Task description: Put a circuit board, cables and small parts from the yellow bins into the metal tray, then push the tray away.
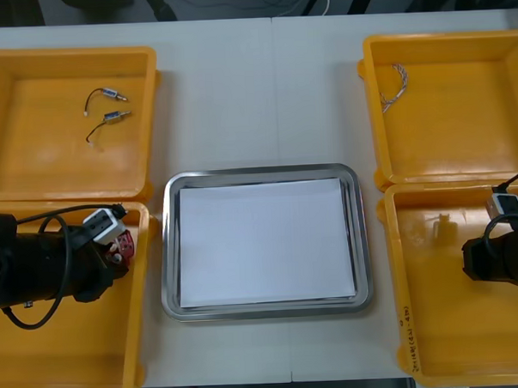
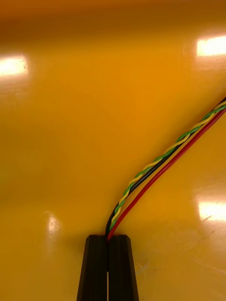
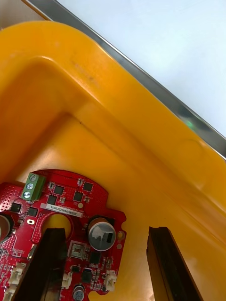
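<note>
A round red circuit board lies in the near left yellow bin, close to the bin's corner beside the tray. My left gripper is open over it, one finger on the board and the other past its edge; the board peeks out under that wrist. In the near right yellow bin, my right gripper is shut on a cable bundle of red, black and twisted green-yellow wires. The metal tray sits between the bins, white inside.
The far left bin holds two small metal parts with black leads. A pale twisted cable lies in the far right bin.
</note>
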Robot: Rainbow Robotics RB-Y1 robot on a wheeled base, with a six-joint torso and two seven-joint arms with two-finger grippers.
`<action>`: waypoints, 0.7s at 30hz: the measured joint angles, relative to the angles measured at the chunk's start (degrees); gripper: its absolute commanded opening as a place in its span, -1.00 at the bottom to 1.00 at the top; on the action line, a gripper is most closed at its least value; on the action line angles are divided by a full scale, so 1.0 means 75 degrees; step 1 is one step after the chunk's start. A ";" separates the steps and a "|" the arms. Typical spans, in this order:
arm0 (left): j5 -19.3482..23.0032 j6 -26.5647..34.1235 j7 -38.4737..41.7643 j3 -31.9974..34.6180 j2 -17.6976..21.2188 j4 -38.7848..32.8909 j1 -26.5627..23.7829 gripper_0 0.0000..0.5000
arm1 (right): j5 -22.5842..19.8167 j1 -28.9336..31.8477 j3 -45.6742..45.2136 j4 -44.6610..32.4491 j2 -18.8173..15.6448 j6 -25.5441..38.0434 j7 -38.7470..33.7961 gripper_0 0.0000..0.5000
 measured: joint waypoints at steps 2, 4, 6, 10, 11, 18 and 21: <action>-0.0002 0.0000 0.0000 -0.0016 0.0001 0.0043 -0.0039 1.00 | -0.0071 0.0000 -0.0055 -0.0112 0.0000 0.0087 0.0000 -1.00; -0.0005 0.0000 0.0000 -0.0016 0.0002 0.0066 -0.0061 1.00 | -0.0170 0.0000 -0.0137 -0.0293 0.0000 0.0429 0.0000 -1.00; -0.0010 -0.0001 0.0000 -0.0019 0.0006 0.0072 -0.0067 1.00 | -0.0216 0.0000 -0.0235 -0.0486 0.0000 0.0740 0.0000 -1.00; -0.0023 -0.0004 0.0000 -0.0090 0.0022 0.0115 -0.0115 1.00 | -0.0318 0.0000 -0.0513 -0.0845 0.0000 0.1162 0.0000 -1.00; -0.0027 -0.0009 0.0000 -0.0126 0.0024 0.0132 -0.0140 1.00 | -0.0357 0.0000 -0.0600 -0.0925 0.0000 0.1291 0.0000 -1.00; -0.0044 -0.0089 0.0000 -0.0354 0.0033 0.0251 -0.0329 1.00 | -0.0786 -0.0001 -0.1218 -0.1313 0.0000 0.1917 -0.0002 -1.00; -0.0049 -0.0137 0.0000 -0.0410 0.0034 0.0301 -0.0374 1.00 | -0.1277 -0.0001 -0.1589 -0.1359 0.0000 0.2179 -0.0002 -1.00</action>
